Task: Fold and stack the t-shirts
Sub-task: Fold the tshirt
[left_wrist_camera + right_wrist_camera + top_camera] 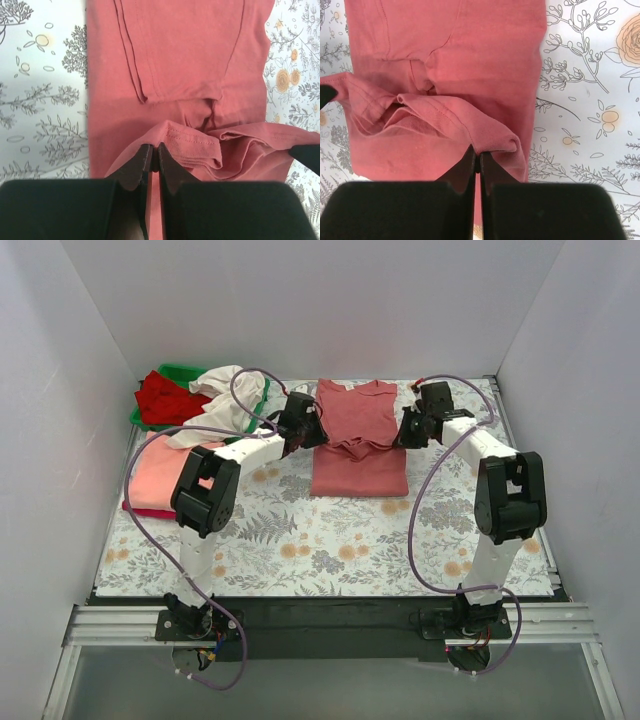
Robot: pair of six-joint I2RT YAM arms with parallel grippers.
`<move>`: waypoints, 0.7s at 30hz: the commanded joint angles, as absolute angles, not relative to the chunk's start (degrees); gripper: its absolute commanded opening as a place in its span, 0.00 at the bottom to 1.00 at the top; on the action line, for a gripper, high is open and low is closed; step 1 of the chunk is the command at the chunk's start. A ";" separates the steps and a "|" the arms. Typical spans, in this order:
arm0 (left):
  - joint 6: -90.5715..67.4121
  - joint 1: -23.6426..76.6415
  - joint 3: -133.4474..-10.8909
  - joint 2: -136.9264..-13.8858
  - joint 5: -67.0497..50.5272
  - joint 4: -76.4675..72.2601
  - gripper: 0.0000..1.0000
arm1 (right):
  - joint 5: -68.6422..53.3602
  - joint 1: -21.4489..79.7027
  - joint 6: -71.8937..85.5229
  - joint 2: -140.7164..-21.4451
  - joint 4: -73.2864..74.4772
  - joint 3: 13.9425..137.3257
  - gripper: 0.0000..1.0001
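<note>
The dusty-rose t-shirt (pixel 358 440) lies lengthwise in the middle of the table, sleeves folded in, its hem end lifted and bunched across the middle. My left gripper (pixel 312 432) is shut on the shirt's left edge, seen in the left wrist view (pixel 154 147) pinching a hemmed fold (pixel 195 145). My right gripper (pixel 405 432) is shut on the right edge, seen in the right wrist view (pixel 477 155) pinching the fold (pixel 495 140). A salmon-pink shirt (pixel 160 475) lies folded at the left. Red (pixel 165 398) and cream-white (pixel 225 400) shirts lie in and over the bin.
A green plastic bin (pixel 180 372) stands at the back left corner. The table has a floral cloth (pixel 330 540). White walls enclose the back and both sides. Purple cables loop from both arms.
</note>
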State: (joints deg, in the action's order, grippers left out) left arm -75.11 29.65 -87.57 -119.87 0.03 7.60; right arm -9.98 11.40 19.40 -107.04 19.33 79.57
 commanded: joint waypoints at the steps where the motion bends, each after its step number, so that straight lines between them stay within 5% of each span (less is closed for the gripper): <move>1: -73.13 28.65 -90.70 -121.11 -2.63 7.56 0.04 | -14.14 10.02 18.72 -109.06 16.53 83.49 0.05; 6: -72.77 28.39 -91.85 -121.64 -3.17 7.82 0.24 | -19.68 7.91 17.84 -111.53 16.26 86.13 0.32; 7: -72.51 28.39 -91.93 -120.77 -2.73 7.91 0.30 | -20.04 7.74 17.23 -111.36 16.17 86.31 0.44; 9: -71.99 28.39 -91.24 -119.45 -1.15 7.91 0.61 | -20.13 7.47 16.27 -110.57 16.26 86.13 0.53; 12: -71.11 28.39 -89.40 -116.02 1.21 8.00 0.85 | -20.91 7.29 15.82 -107.59 15.74 83.68 0.69; 21: -75.05 28.48 -72.44 -100.47 -1.91 5.19 0.89 | -24.35 7.56 17.31 -93.26 10.02 64.71 0.98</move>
State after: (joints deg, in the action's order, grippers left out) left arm -73.56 28.53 -76.82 -107.81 -0.38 6.98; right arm -22.55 7.27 16.80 -98.72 13.50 70.48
